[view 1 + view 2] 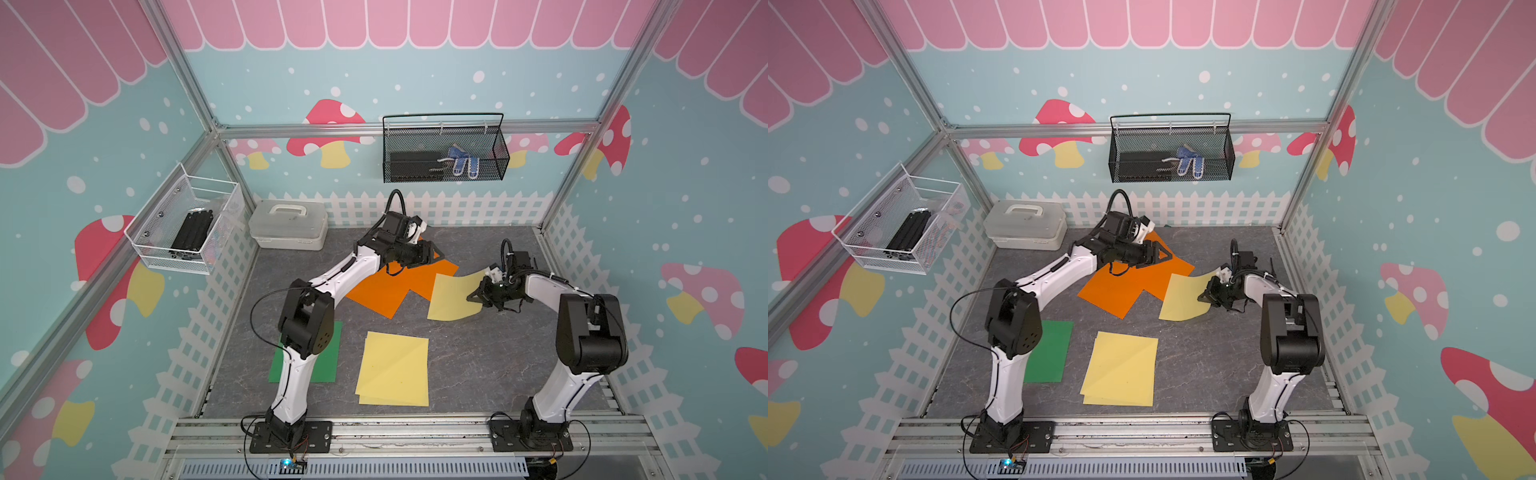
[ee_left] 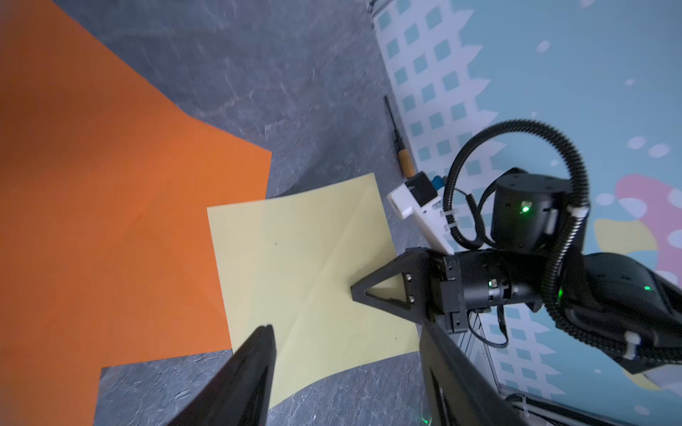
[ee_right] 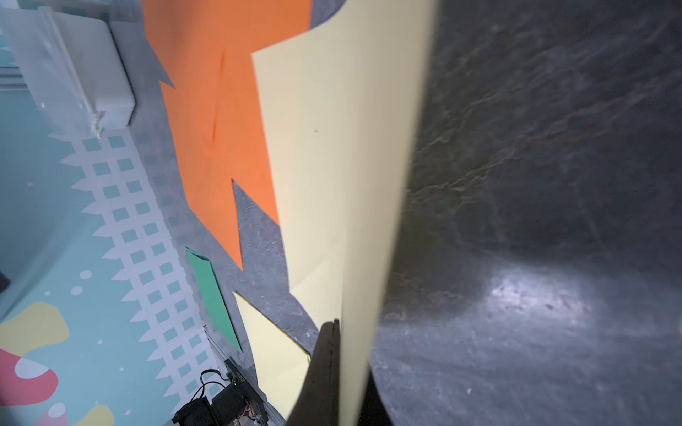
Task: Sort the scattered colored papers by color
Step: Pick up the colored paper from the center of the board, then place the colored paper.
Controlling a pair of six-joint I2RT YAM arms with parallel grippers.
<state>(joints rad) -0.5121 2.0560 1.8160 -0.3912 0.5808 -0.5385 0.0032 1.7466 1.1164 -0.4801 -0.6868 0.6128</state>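
Some flat bright orange paper sheets [image 1: 1125,286] lie on the grey stone-look table [image 1: 1204,365]. The left arm's black tool [image 1: 1163,255] hangs over their far edge. Just right of the orange sheets, the right arm's black tool [image 1: 1204,297] pinches the edge of a pale yellow paper sheet [image 1: 1181,301]. That edge curls up, and one corner of the sheet lies on the orange. In front of the orange sheets is a pile of pale yellow paper sheets [image 1: 1121,370]. In front and to the left of them is a dark green paper sheet [image 1: 1050,353].
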